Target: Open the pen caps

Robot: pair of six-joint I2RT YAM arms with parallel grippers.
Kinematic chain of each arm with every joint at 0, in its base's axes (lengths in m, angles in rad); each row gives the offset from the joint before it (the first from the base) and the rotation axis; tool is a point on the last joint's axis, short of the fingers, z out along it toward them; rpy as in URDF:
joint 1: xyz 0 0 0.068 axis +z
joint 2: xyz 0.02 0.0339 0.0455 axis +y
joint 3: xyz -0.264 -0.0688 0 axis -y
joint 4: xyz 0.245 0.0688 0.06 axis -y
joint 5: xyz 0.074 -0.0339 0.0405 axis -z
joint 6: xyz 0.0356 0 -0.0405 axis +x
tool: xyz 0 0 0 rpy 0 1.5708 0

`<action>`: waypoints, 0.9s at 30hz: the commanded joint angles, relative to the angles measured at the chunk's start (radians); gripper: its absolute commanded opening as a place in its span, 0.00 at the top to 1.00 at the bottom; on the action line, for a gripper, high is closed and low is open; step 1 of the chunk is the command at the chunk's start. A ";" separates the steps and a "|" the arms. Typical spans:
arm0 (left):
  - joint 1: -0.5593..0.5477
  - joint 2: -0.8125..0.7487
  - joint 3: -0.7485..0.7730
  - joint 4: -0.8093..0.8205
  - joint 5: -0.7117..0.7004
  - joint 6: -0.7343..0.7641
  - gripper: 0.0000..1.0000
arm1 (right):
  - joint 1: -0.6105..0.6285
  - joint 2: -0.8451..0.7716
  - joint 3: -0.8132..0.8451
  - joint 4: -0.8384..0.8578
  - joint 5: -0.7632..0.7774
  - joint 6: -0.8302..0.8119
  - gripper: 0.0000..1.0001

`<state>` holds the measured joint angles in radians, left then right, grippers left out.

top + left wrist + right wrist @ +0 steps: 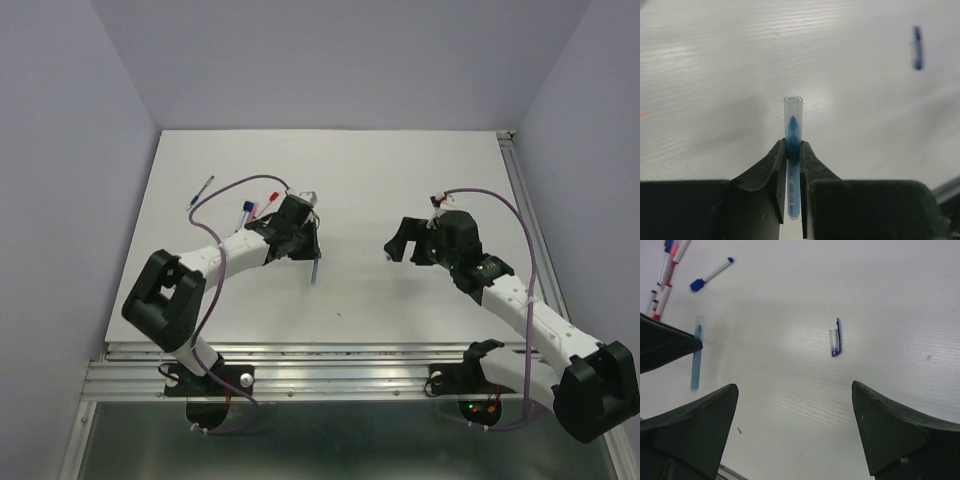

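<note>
Grip status: left tool [793, 145] clamped on a light blue pen [793, 195]. Its clear cap [793, 112] is on and projects past the fingertips, above the surface [715, 75]. Right tool [794, 386] stands wide apart, holding nothing. One loose blue-clipped cap [834, 338] lies on the surface, well apart from the held pen. Other capped pens [250, 210] lie beyond the left tool.

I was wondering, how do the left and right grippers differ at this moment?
The left gripper is nearly closed; the right gripper is wide open. The left gripper clamps a light blue pen; the right gripper holds nothing. Both have dark fingers and are over the white table.
</note>
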<state>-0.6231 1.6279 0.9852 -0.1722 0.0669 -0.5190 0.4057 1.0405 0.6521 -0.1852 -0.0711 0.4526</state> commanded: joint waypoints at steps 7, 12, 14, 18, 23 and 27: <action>-0.113 -0.404 -0.181 0.448 0.352 0.168 1.00 | -0.004 -0.174 -0.124 0.453 -0.476 0.057 0.00; -0.141 -0.454 -0.206 0.487 0.350 0.142 1.00 | -0.002 -0.119 -0.112 0.552 -0.683 0.136 0.00; -0.148 -0.476 -0.215 0.510 0.355 0.139 1.00 | -0.002 -0.091 -0.117 0.598 -0.728 0.164 0.00; -0.165 -0.504 -0.224 0.517 0.338 0.145 1.00 | -0.002 -0.089 -0.131 0.645 -0.714 0.181 0.00; -0.171 -0.497 -0.221 0.516 0.349 0.145 1.00 | -0.001 -0.094 -0.137 0.719 -0.653 0.233 0.00; -0.178 -0.479 -0.209 0.514 0.349 0.140 1.00 | -0.001 -0.071 -0.120 0.760 -0.630 0.259 0.02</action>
<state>-0.7902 1.1542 0.7624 0.2882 0.3935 -0.3893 0.4057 0.9623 0.5282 0.4488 -0.7250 0.6731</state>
